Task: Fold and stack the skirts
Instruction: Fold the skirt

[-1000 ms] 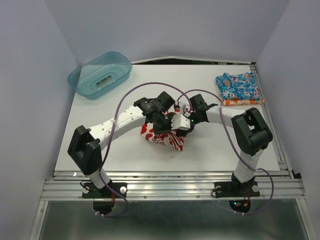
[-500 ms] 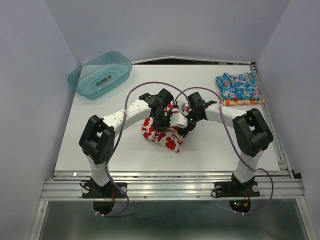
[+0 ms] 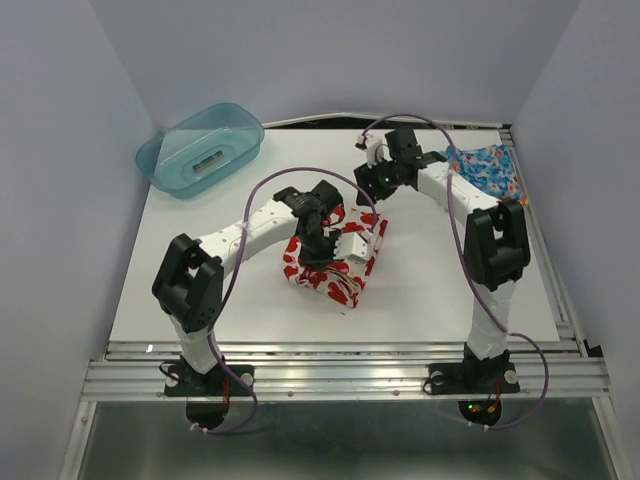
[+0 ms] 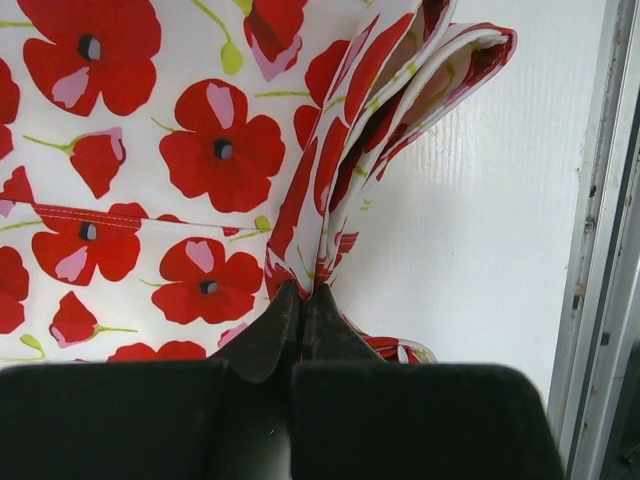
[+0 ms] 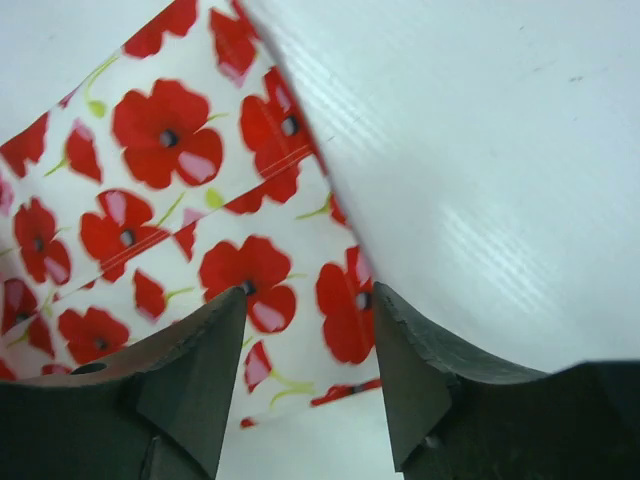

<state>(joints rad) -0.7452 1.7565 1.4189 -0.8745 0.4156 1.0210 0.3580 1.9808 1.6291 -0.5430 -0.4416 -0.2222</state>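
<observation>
The poppy skirt (image 4: 150, 180) is thin woven cloth, matt, with a stitched seam and soft folded edges. The blue skirt (image 3: 495, 170) looks like the same sort of cloth. The table (image 5: 480, 150) is white plastic, faintly ribbed, with a soft sheen (light pools on it). The tub (image 3: 150, 165) is see-through teal plastic, glossy. The right gripper (image 5: 308, 320) has fingers (image 5: 190, 380) of dull black plastic. The rail (image 3: 340, 376) is brushed metal.

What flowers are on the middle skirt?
Red poppies on white cloth; the skirt shows best in the left wrist view.
</observation>
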